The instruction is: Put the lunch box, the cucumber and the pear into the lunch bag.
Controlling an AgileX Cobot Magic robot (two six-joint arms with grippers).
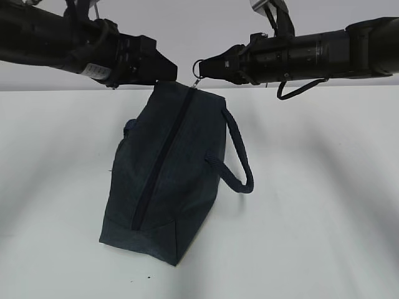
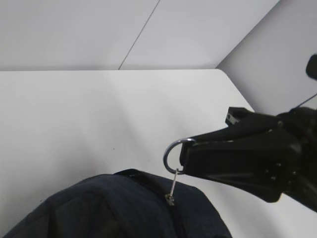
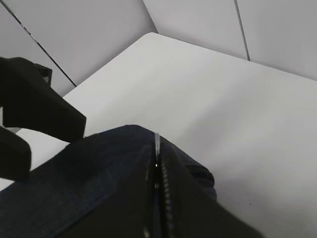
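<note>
One lunch bag point(image 1: 168, 180) is all that sits on the white worktop point(image 1: 324, 205), and only its near end rests there: a dark navy, boxy thing tilted so that its far end is lifted toward the two arms. Its zipper point(image 1: 161, 163) runs in a dark line from the near bottom corner up to the far top and looks closed along the stretch I can see. The rope-like loop handle point(image 1: 240, 159) hangs off the right side, clear of both arms.

Farther back, at the raised far end, the metal ring pull point(image 1: 197, 67) stands up from the zipper on a short link. The right gripper point(image 1: 209, 67) comes in from the right and its fingers are pinched together on that ring; the left wrist view shows the ring poking out past the black fingertips, with the link dropping to the slider on the bag.

On the other side, the left gripper point(image 1: 163, 70) reaches in from the left. Its fingers sit at the bag's far left top corner, set at a middling width, and are not gripping the fabric there yet.

Lunch box, cucumber and pear do not show in any view.
</note>
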